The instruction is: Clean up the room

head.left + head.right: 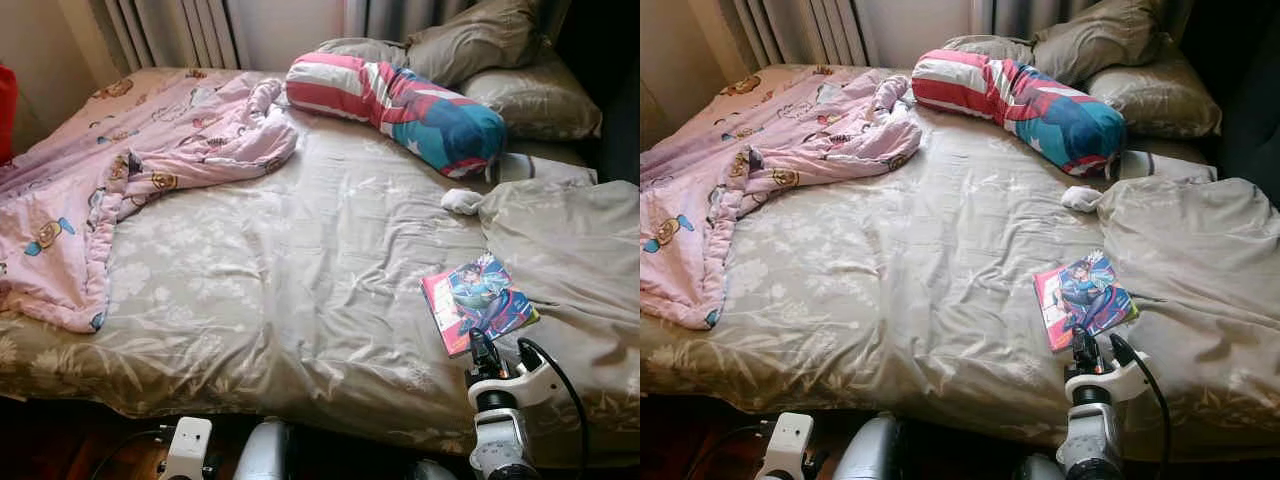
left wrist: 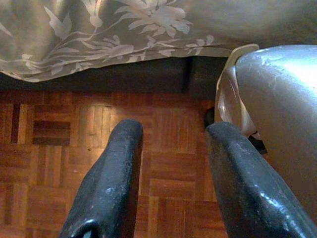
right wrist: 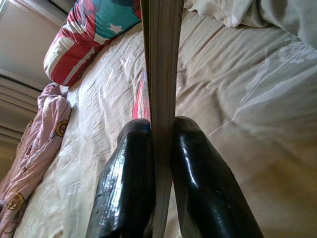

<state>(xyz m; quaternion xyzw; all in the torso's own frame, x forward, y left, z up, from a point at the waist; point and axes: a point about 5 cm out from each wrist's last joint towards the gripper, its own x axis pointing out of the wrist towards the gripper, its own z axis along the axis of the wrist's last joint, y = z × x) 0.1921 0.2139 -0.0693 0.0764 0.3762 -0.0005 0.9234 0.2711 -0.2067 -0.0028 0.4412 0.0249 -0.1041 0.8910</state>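
Grey floral bedding covers the bed (image 1: 300,290) before us, with curtains behind its head end and parquet floor (image 2: 64,148) below its near edge. Near the bed's near right corner is a comic book (image 1: 478,300), a thin paperback with a red border and a bright blue and red figure on its cover. Our right gripper (image 3: 162,148) is clamped on the book's near edge: the wrist view shows the page block pinched between the two black fingers (image 3: 129,178), spine and pages running straight away from the camera.

We judge the book light and fairly stiff across its short side, but floppy along its length. Held by one edge alone, it may sag or fan open now that it is off the sheet. The glossy cover could slip in smooth pads, so a deep bite close to the spine seems safest, and the present grip looks well centred on the thickness.

A pink cartoon-print blanket (image 1: 120,170) is bunched along the bed's far left side, spilling over the left edge. A striped red, white and blue bolster (image 1: 400,105) lies by the grey pillows (image 1: 520,90) at the head, with a small white crumpled item (image 1: 462,201) just beside a loose grey cover (image 1: 570,240) on the right.

Our left gripper (image 2: 173,173) hangs low by the bed's near edge, fingers parted over the floor, holding nothing.
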